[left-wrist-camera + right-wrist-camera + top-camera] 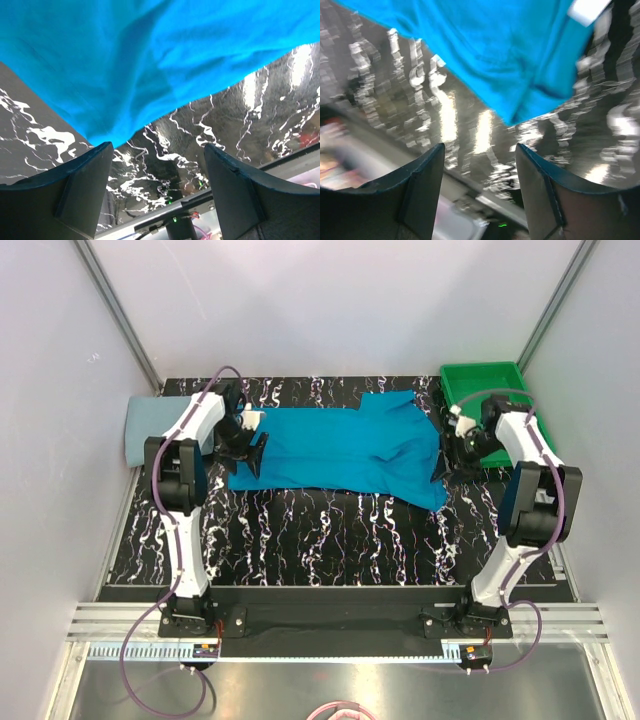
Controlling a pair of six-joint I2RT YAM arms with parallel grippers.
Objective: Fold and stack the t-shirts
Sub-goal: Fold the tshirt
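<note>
Top external view, left to right: the pale grey-blue t-shirt (150, 428) sits folded behind the left fingers (260, 452), which are spread wide and empty. Just ahead of them the teal t-shirt (340, 448) lies flat on the marbled surface (300, 530), reaching across to the right fingers (440, 462), partly open, holding nothing. Looks like light, floppy cloth, so pinching corners seems best. The green tray (488, 378) behind the right fingers might crowd that arm.

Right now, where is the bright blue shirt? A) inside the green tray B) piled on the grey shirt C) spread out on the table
C: the bright blue shirt lies spread on the dark table, with the open left pincer and right pincer at its ends.
</note>
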